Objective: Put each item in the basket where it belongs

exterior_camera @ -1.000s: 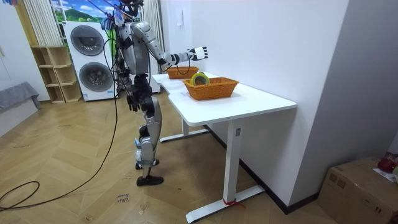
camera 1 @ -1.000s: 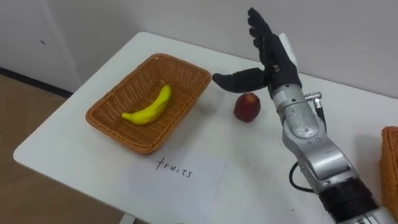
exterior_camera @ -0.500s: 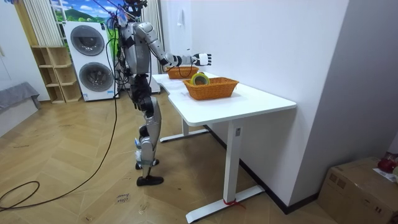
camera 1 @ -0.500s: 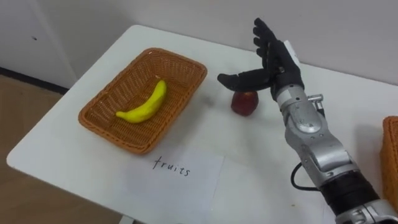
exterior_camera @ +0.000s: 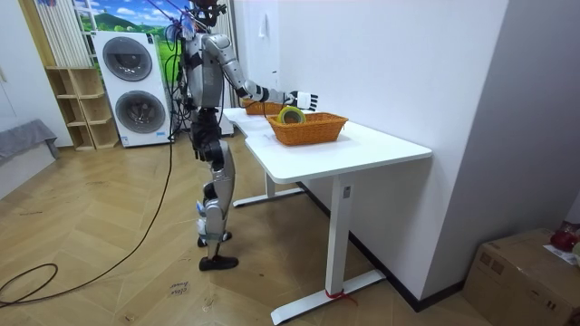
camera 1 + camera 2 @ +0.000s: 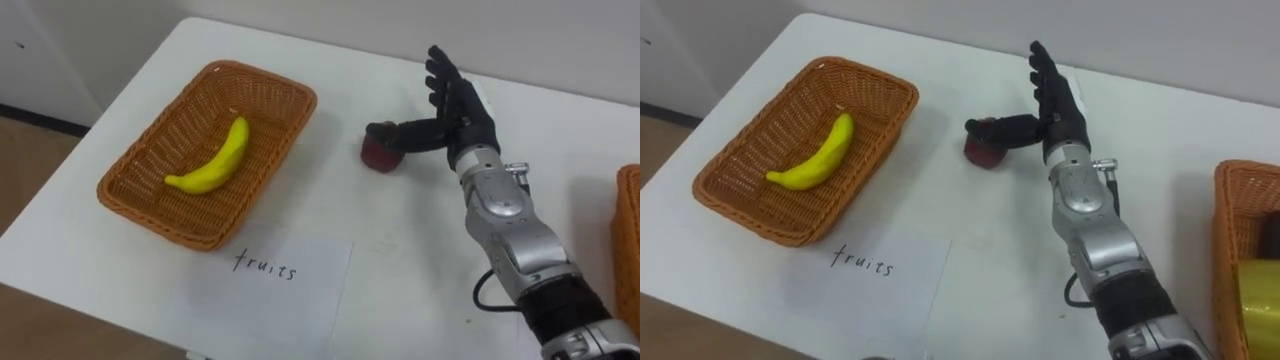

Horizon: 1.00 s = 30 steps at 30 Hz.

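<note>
A red apple (image 6: 380,153) lies on the white table (image 6: 400,270), to the right of the fruit basket (image 6: 150,195). My right hand (image 6: 455,105) is open just over the apple, fingers straight, with the thumb lying across the apple's top. A yellow banana (image 6: 212,159) rests inside the wicker fruit basket (image 6: 740,200). The same apple (image 6: 985,148) and right hand (image 6: 1052,100) show in the right eye view. In the room view my right hand (image 5: 303,98) reaches over the table by the far basket (image 5: 263,108).
A paper sheet (image 6: 270,275) with handwriting lies in front of the fruit basket. A second wicker basket (image 6: 1232,270) at the right edge holds a yellow thing (image 6: 1258,305). In the room view this basket (image 5: 306,128) holds a tape roll (image 5: 291,114). A wall runs behind the table.
My right hand has come down from above the table onto the apple, thumb now across its top. The camera has shifted, so the whole scene sits further left and higher.
</note>
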Tool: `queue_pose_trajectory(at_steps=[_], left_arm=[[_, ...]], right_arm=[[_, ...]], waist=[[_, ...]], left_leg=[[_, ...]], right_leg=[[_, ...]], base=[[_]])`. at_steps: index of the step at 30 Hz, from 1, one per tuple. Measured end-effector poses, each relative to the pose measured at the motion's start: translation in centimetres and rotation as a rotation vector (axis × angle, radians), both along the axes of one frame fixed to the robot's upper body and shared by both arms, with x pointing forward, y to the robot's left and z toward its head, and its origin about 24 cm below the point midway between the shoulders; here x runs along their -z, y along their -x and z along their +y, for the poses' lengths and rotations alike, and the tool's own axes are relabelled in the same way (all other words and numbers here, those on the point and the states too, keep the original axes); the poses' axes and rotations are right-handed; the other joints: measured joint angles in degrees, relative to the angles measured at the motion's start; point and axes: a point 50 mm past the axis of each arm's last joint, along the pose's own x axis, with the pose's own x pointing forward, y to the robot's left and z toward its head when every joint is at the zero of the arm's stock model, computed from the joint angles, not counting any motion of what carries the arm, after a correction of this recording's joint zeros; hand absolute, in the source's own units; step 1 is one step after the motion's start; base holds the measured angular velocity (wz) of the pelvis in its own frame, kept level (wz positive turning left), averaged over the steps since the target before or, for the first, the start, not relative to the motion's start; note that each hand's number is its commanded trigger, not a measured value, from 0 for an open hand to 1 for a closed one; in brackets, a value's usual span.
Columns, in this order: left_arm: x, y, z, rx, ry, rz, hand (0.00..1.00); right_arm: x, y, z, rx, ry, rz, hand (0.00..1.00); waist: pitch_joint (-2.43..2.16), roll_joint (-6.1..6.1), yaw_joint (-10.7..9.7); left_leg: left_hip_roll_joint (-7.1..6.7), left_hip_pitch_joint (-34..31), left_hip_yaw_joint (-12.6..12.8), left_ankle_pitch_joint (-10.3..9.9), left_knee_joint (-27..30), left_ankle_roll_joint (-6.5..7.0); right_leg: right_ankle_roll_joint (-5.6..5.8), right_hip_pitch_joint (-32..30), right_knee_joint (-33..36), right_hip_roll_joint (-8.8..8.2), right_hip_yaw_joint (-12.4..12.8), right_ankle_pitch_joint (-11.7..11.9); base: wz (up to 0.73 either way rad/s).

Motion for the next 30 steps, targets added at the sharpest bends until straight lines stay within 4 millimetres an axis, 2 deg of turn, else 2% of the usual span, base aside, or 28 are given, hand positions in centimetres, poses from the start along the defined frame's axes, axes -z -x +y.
queue_pose_trajectory(at_steps=[11,21,30], left_arm=[[0.1,0.5,-0.2,-0.007,0.019,0.014,0.00],[0.1,0.8,-0.2,-0.009,0.020,0.020,0.00],[0.2,0.8,-0.4,-0.009,0.026,0.022,0.00]], right_arm=[[1.6,0.2,-0.6,0.016,0.006,0.069,0.00],[2.6,0.4,0.0,-0.029,-0.006,0.115,0.00],[2.8,0.5,0.8,-0.084,0.011,0.121,0.00]], waist=[[0.01,0.01,0.0],[0.01,0.39,0.1],[-0.02,0.39,0.2]], left_leg=[[0.12,0.1,0.1,0.0,0.1,0.01],[0.46,1.0,0.5,0.0,0.0,-0.01],[0.49,1.0,0.4,0.0,0.0,-0.01]], right_leg=[[-0.03,0.2,0.1,0.09,0.0,0.0],[-0.21,1.0,0.1,0.34,0.0,0.3],[-0.21,1.0,0.0,0.27,-0.1,0.3]], base=[[0.00],[-0.01],[0.00]])
